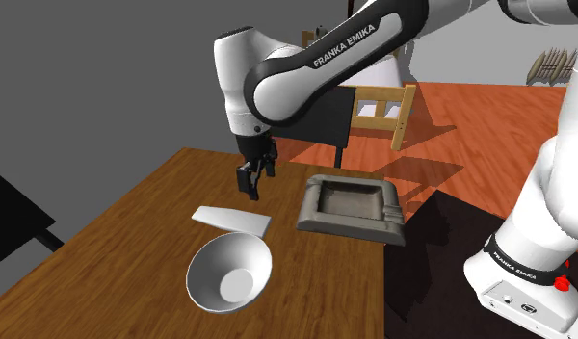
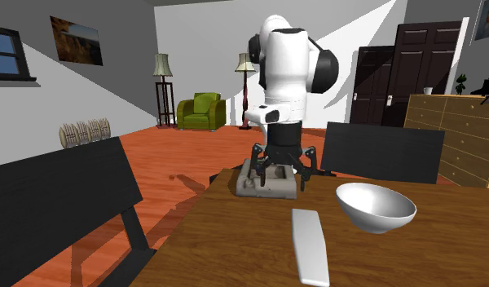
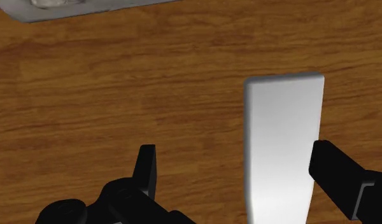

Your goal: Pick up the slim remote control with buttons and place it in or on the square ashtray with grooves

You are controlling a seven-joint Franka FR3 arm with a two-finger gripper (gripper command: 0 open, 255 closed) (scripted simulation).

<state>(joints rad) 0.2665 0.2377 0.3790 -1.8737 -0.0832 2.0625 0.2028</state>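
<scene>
One remote control (image 1: 231,220), one square grey ashtray (image 1: 316,220), one white bowl (image 1: 229,274) and one gripper (image 1: 250,183) stood over a single wooden table (image 1: 133,221). The remote, drawn as a plain white slab, lay flat beside the bowl and apart from the ashtray. The gripper hung above the table between remote and ashtray with its fingers spread wide, clasping nothing. In the wrist view the remote (image 3: 284,140) lay off-centre, close to one finger (image 3: 336,172) and perhaps just under it.
</scene>
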